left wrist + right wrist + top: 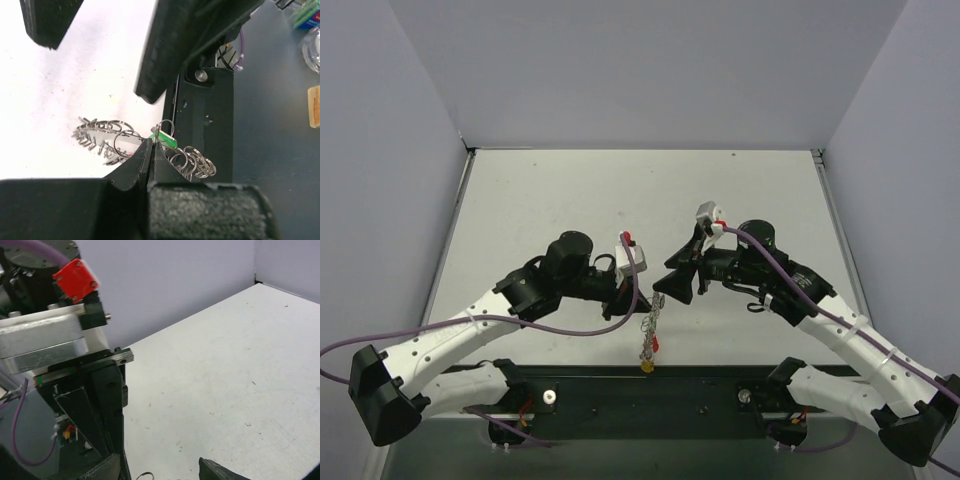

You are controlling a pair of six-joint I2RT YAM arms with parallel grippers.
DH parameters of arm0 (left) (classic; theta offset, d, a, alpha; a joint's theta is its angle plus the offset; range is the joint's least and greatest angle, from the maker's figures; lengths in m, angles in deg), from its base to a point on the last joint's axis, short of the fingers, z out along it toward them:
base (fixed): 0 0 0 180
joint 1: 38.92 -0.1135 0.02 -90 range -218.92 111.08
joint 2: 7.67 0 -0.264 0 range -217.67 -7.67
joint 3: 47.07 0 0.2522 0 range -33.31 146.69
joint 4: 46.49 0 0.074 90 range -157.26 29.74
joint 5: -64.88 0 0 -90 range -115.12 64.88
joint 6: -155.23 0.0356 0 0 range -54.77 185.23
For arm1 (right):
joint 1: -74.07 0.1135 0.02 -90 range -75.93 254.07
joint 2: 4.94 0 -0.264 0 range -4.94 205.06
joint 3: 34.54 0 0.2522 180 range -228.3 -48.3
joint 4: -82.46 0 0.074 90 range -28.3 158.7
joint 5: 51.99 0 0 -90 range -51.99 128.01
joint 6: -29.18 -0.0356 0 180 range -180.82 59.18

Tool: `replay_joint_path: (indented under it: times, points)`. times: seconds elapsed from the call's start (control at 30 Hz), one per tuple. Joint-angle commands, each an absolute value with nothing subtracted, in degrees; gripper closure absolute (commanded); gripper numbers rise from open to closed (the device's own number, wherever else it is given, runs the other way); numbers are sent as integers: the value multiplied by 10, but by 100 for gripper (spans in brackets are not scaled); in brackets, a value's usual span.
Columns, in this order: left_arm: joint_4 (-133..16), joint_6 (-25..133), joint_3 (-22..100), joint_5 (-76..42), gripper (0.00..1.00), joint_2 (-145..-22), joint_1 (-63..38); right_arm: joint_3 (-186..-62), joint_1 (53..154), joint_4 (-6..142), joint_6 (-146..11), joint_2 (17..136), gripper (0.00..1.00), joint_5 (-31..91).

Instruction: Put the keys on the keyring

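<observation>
White table (570, 200) between grey walls (650, 60); black rail (650, 395) along its near edge.

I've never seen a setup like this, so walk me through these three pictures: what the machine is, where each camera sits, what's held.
These are two robot arms, the left arm and the right arm, bolted at the near edge of a white table. The wide picture comes from a fixed camera above and behind them. The other two come from a camera on each wrist, looking past its own black fingers. The left gripper is shut, pinching the keyring, a long chain of small linked metal rings. A green-headed key sits right by the pinch. The top view also shows a red key head and a yellow key head along the chain. The right gripper is open and empty, facing the left one.
</observation>
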State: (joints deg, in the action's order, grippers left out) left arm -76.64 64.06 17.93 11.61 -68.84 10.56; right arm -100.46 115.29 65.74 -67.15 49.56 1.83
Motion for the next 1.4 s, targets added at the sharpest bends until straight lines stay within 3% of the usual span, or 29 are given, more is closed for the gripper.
replay_joint_path:
  times: [0.0, 0.27, 0.57, 1.1, 1.23, 1.37]
  points:
    - [-682, 618, 171, 86, 100, -657, 108, -998, 1148, 718, -761, 482, 37, 73]
    - [-584, 563, 125, 13, 100, -629, 108, -995, 1147, 731, -810, 484, 38, 48]
    - [-464, 507, 63, -44, 100, -585, 108, -994, 1147, 737, -806, 490, 46, 3]
    - [-438, 505, 44, -59, 100, -552, 108, -993, 1146, 715, -788, 510, 55, -12]
    - [-443, 506, 47, -57, 100, -553, 108, -989, 1145, 716, -782, 508, 60, -19]
    - [-441, 506, 47, -53, 100, -557, 108, -988, 1145, 716, -779, 509, 73, -39]
